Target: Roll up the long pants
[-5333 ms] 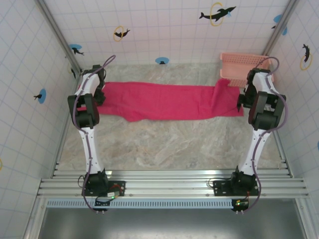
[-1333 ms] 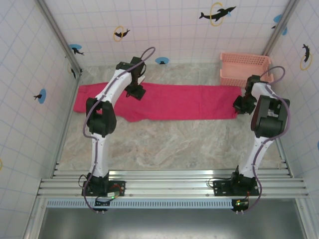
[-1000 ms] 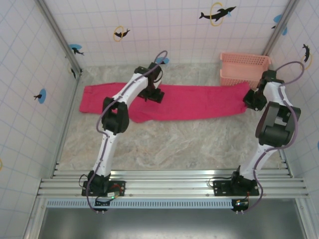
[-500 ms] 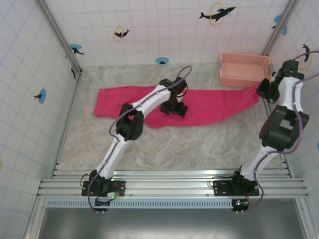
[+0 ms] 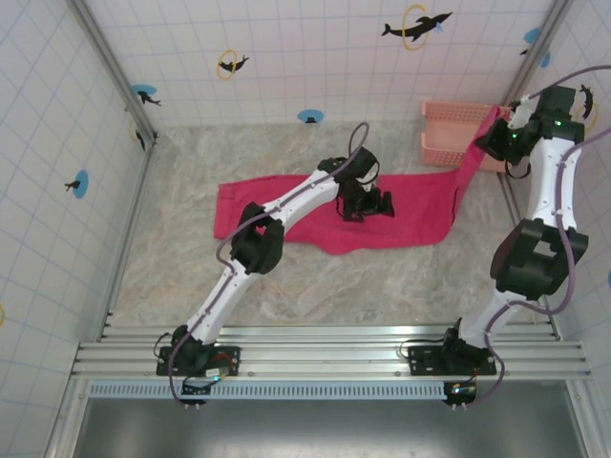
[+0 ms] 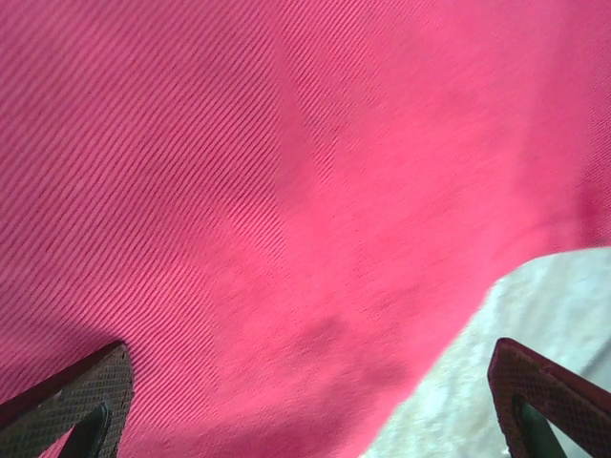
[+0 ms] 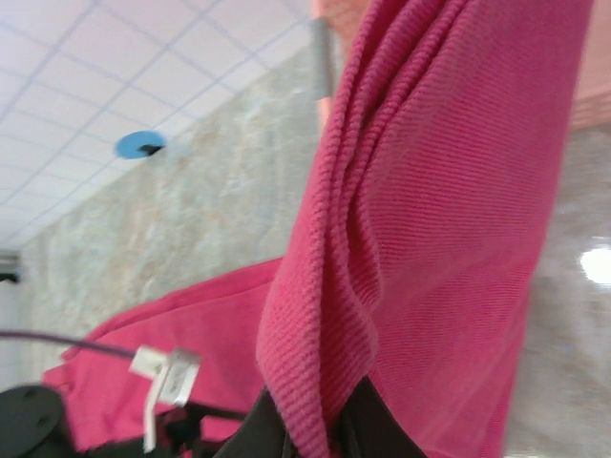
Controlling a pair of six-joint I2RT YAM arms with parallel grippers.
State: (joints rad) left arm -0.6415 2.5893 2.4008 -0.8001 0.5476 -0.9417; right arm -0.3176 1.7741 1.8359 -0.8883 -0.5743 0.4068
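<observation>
One long pants [image 5: 420,205] end higher than before, in right claw [image 5: 494,134]

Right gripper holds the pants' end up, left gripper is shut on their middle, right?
No: the left gripper is open over the middle of the long pants, as the left wrist view shows. The right gripper does hold their end up.

Magenta long pants [image 5: 401,205] lie flat, right end lifted.

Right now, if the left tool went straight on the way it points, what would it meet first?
The long pants: the left tool points down at the cloth, jaws open; the gap is hard to judge.
</observation>
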